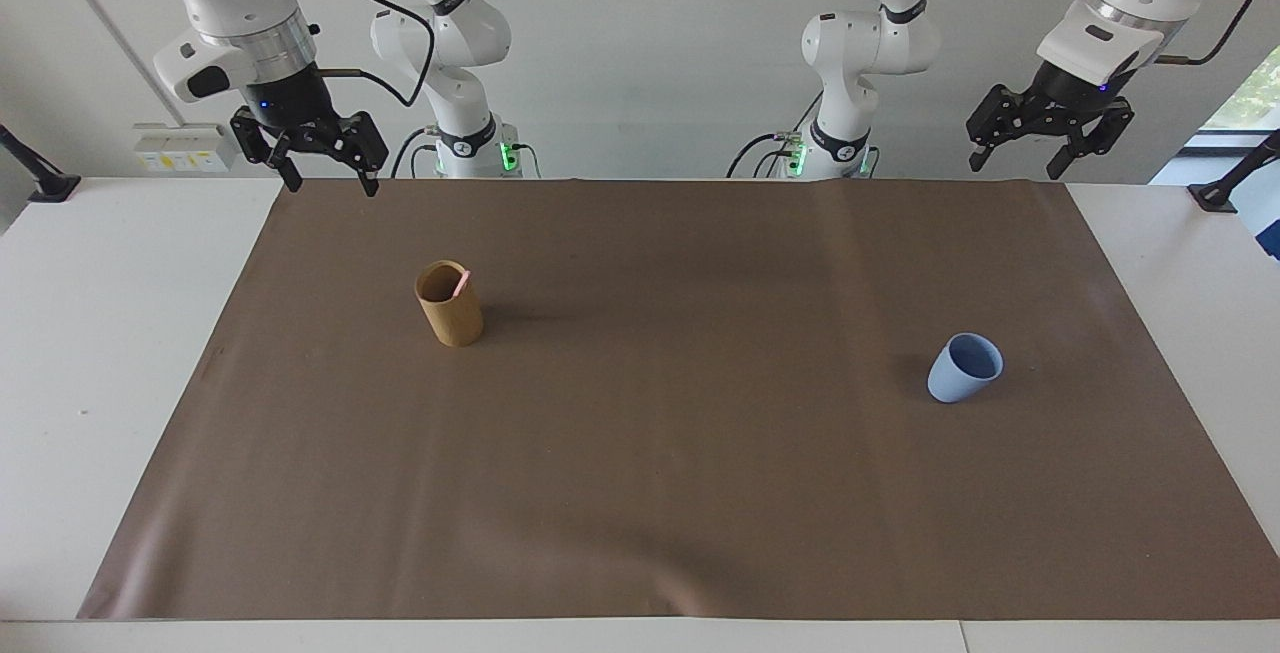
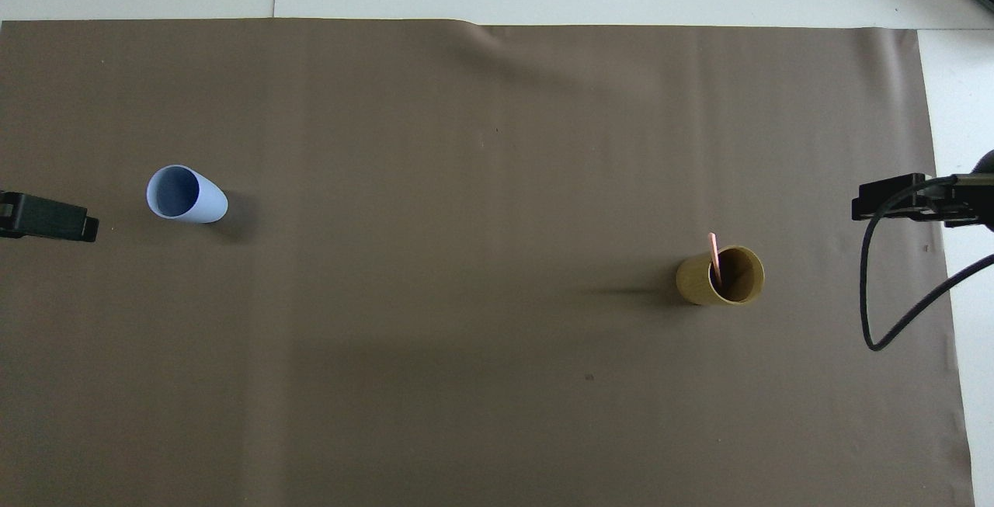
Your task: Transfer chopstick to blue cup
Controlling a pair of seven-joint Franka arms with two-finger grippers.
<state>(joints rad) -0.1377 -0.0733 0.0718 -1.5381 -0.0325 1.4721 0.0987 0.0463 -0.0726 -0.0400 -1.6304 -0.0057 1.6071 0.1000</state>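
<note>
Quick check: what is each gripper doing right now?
Left gripper: open, empty, raised at the brown mat's corner.
Right gripper: open, empty, raised at the mat's other robot-side corner.

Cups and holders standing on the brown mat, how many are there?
2. A light-blue tapered cup stands toward the left arm's end; a tan cylindrical holder with a pink chopstick inside stands toward the right arm's end. None appears hidden.

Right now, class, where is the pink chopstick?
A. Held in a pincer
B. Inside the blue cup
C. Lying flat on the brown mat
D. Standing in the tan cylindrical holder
D: the pink chopstick leans inside the tan cylindrical holder, its tip above the rim.
</note>
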